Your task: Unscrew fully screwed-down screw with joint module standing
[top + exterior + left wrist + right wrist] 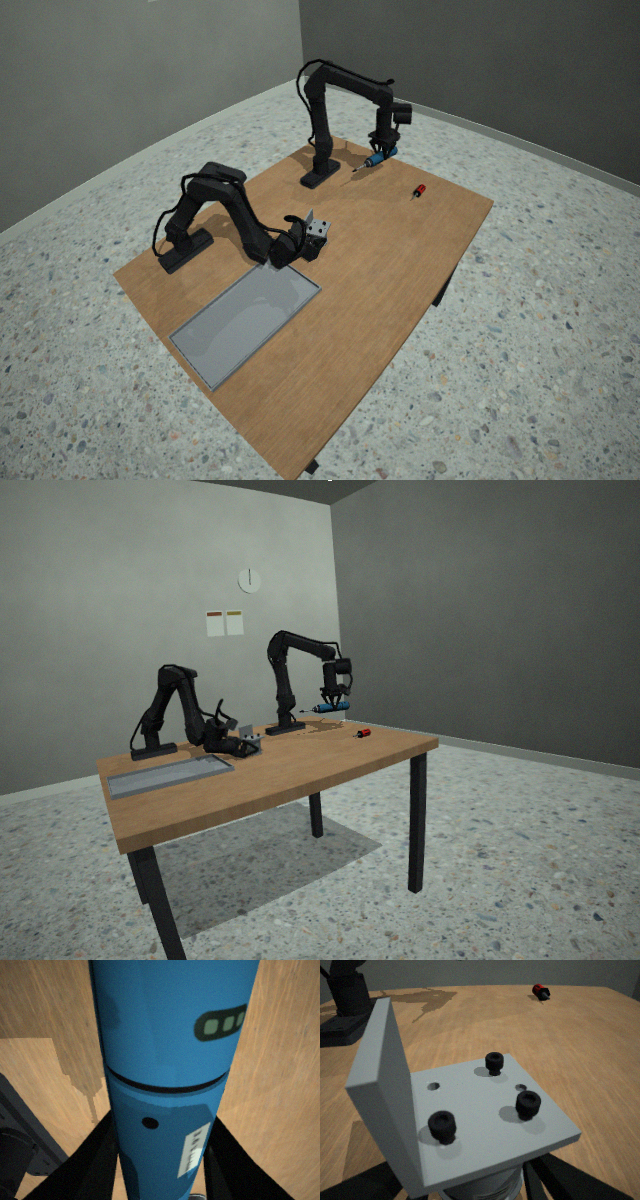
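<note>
My left gripper (385, 153) (334, 707) is shut on the electric screwdriver (373, 159) (324, 707) (170, 1050). It holds it above the table at the far end, lying nearly level, bit toward the left arm's base. My right gripper (315, 248) is shut on the joint module (485, 1187), which stands upright under the grey bracket (317, 226) (470, 1105). In the right wrist view a front-left screw (442, 1126), a right screw (527, 1104) and a back screw (494, 1062) stand raised. Round openings show at back left (433, 1086) and right (521, 1087); their depths are unclear.
A small red screwdriver (420, 189) (364, 733) (538, 991) lies on the table beyond the module. A shallow grey tray (248, 322) (160, 777) lies beside the right arm. The bracket's upright plate (382, 1085) rises along its left side in the right wrist view.
</note>
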Tool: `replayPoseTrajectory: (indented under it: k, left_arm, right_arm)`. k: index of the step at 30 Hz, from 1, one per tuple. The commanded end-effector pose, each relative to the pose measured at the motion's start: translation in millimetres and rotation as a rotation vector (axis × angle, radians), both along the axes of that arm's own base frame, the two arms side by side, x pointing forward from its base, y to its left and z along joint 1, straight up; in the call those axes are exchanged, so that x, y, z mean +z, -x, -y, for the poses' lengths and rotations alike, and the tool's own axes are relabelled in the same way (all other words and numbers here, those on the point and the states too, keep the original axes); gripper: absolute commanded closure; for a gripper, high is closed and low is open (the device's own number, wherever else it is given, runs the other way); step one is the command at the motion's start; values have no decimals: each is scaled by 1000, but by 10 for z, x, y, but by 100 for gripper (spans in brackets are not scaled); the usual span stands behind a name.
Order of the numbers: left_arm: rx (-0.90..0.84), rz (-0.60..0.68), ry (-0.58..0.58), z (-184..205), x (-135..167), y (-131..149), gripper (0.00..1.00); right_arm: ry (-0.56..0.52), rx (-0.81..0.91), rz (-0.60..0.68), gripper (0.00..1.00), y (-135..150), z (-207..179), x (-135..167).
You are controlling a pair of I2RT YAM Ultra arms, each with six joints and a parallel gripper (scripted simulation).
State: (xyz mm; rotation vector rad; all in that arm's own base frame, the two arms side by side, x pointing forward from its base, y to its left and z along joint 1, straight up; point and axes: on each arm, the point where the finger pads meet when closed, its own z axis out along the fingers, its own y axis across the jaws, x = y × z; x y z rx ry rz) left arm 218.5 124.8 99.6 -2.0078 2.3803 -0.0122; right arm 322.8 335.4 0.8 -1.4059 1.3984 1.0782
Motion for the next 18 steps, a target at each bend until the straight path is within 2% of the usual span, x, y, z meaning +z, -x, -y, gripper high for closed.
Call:
replayPoseTrajectory:
  k: [1,3,18]
  left_arm:
    - [67,-28,5,-81,84,47,58]
    - [60,7,-7,-59,168,30,58]
    - [50,8,-3,-25,198,7,58]
  right_arm:
    - [-22,1,21,41,-36,9,153]
    - [-22,1,21,41,-36,9,153]
    - [-22,1,21,41,-36,9,153]
